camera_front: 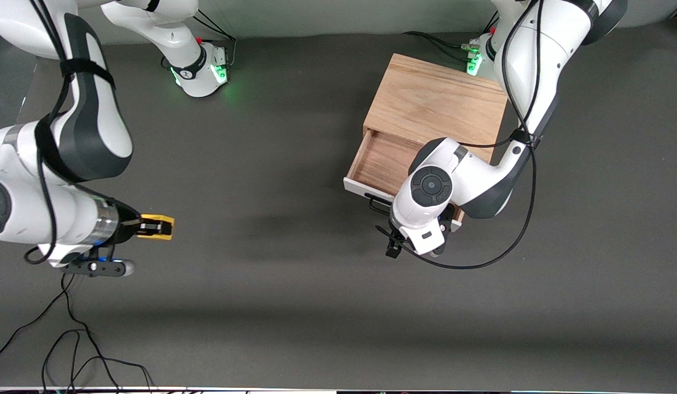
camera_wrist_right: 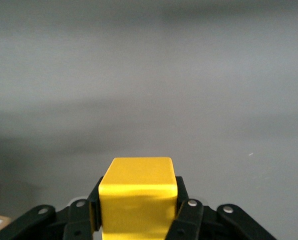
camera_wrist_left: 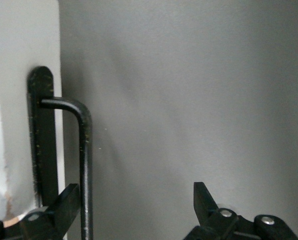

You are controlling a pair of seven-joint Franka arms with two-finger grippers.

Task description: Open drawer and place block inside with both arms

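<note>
— Where do we seem to be?
— We take it for a robotics lab: two white arms (camera_front: 70, 137) with green-lit bases (camera_front: 204, 74) stand at a bare dark grey table (camera_front: 295, 306).
— Anything else we see?
— Loose black cables (camera_front: 70, 339) trail over the tabletop, and a plain pale wall (camera_front: 338, 13) runs along it.

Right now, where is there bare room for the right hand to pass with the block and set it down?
The bare table between the right hand holding the block and the drawer is free. The drawer's wood floor shows bare toward the right arm's end. Its handle is crowded by the open left hand.
</note>
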